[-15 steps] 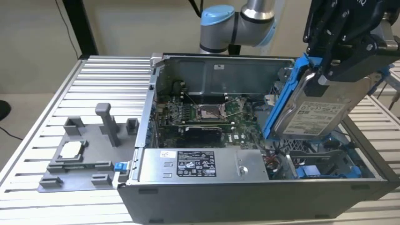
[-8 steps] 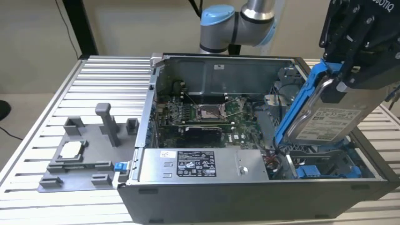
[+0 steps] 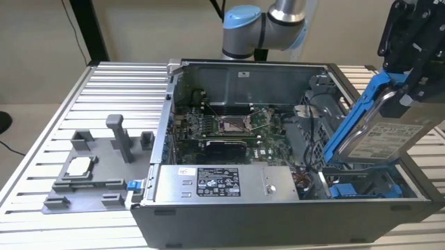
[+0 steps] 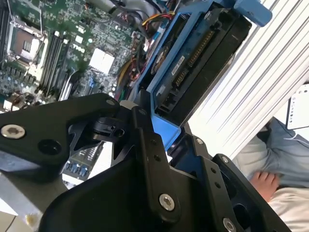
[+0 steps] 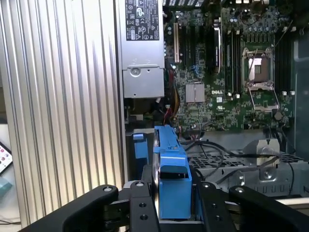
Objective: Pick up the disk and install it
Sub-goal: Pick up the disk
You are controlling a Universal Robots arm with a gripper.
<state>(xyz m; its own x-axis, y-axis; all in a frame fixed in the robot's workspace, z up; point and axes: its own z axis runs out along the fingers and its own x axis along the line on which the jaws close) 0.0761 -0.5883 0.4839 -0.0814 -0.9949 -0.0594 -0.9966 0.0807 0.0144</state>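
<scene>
Pinching the tilted disk's (image 3: 386,136) upper edge, fingers (image 5: 141,209) (closed) clear the case (image 3: 278,221).

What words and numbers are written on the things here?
White label on the disk: print too small to read.
Label on the power-supply box: symbols and lines of print, too blurred to read.
Small sticker on the case back wall: too small to read.

Open computer case (image 3: 278,221) on slatted table (image 3: 118,88); grey fixture (image 3: 104,156) beside it.
</scene>
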